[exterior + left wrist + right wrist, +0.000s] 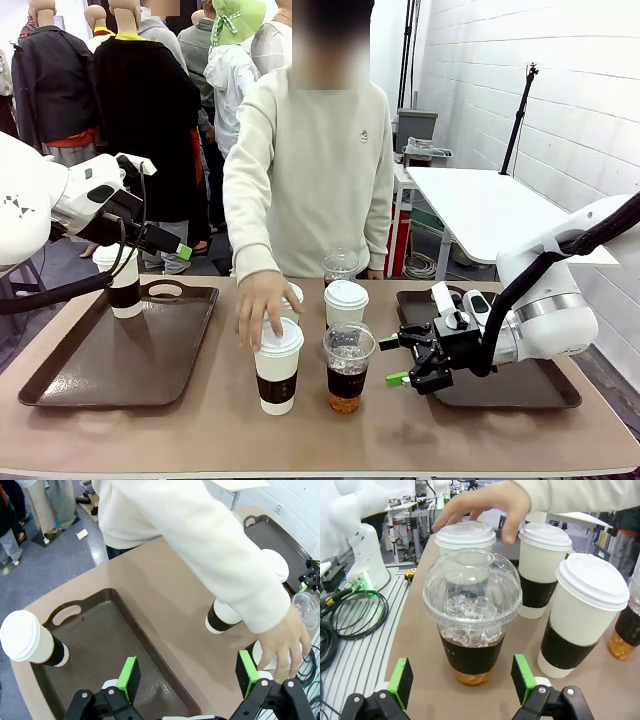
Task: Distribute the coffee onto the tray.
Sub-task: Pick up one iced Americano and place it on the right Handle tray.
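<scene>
Right hand (461,682) spread before iced cup (472,625), left hand (188,676) spread, person's sleeve (215,545) hiding paper cup (220,621) top

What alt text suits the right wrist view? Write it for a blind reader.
A clear plastic dome-lidded cup of iced amber coffee stands close before the open green-padded right gripper. Behind it a person's hand reaches over a white-lidded paper cup; two more tall white paper cups with dark sleeves stand to the right.

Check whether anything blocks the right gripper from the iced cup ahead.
Nothing visible does: the clear plastic dome-lidded cup of amber liquid stands directly before the open right gripper. The person's hand is over the neighbouring white-lidded paper cup.
</scene>
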Available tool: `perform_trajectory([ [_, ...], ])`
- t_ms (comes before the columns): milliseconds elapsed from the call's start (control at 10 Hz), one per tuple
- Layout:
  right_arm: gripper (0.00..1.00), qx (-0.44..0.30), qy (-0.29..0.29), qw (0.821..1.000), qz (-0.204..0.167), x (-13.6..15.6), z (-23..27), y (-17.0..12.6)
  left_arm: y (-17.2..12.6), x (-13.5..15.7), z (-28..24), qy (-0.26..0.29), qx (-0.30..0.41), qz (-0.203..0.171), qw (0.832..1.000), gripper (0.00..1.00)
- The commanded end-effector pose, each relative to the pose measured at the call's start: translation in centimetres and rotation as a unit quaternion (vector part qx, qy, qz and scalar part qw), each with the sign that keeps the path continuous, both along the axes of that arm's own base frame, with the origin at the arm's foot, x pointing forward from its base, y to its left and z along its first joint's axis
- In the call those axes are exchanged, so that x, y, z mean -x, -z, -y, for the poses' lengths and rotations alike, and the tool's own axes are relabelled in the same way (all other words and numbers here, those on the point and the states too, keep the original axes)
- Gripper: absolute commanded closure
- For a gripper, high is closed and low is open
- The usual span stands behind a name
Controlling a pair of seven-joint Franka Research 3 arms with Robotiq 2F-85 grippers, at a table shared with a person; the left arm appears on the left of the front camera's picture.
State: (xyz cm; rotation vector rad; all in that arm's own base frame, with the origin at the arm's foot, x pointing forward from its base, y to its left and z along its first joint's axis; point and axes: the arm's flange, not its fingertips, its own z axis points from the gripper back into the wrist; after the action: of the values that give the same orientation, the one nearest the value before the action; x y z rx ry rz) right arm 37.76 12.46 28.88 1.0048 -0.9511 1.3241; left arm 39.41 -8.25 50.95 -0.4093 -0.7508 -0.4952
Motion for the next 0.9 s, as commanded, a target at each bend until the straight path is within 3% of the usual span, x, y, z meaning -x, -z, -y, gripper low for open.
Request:
perform_trajectory([
  [0, 0.00, -0.016, 0.014, 1.000, 0.007, -0.6, -1.1, 1.5, 0.1, -0.1, -0.2, 0.002, -0.001, 0.000, 1.000, 0.00],
  [800, 0.00, -0.044, 0.015, 0.999, -0.003, -1.1, -4.1, 4.4, 0.1, -0.1, -0.2, 0.002, -0.001, 0.000, 1.000, 0.00],
])
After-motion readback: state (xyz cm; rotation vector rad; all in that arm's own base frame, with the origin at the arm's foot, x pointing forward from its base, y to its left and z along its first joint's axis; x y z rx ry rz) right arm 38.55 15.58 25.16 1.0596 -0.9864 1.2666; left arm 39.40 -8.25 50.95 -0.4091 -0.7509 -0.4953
